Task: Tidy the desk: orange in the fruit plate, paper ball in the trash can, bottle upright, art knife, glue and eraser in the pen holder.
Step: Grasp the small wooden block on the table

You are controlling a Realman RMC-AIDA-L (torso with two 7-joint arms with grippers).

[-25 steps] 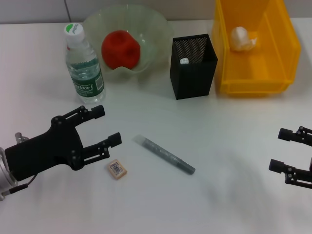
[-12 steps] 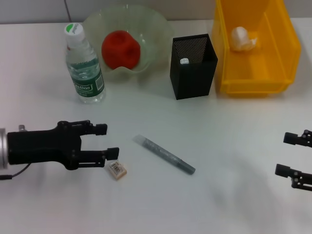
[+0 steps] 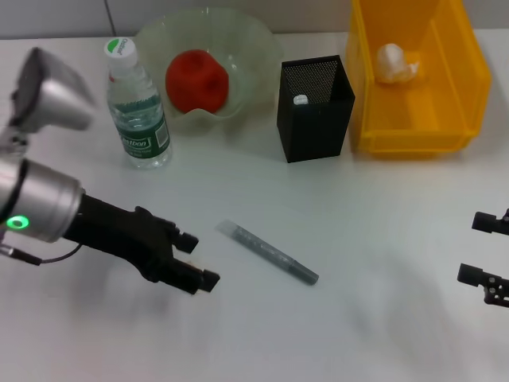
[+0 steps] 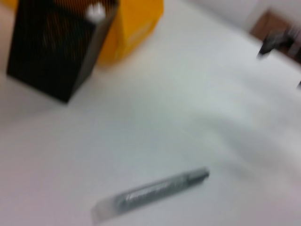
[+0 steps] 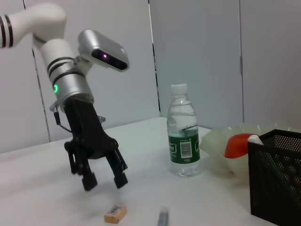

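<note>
Eraser (image 5: 115,212) visible beneath left fingers (image 5: 104,179)

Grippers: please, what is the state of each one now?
Left gripper: open, empty, above the eraser.
Right gripper: open, empty, at the table's right edge.

Below your black left claw (image 5: 104,178) lies the tan eraser (image 5: 115,213); beside it, a speckled grey stick (image 3: 269,252). Beyond stand the green-labelled, white-capped bottle (image 3: 137,107), red-orange orange (image 3: 196,80), pale-green plate (image 3: 258,56), black mesh holder (image 3: 315,111) and bright-yellow bin (image 3: 465,79).
</note>
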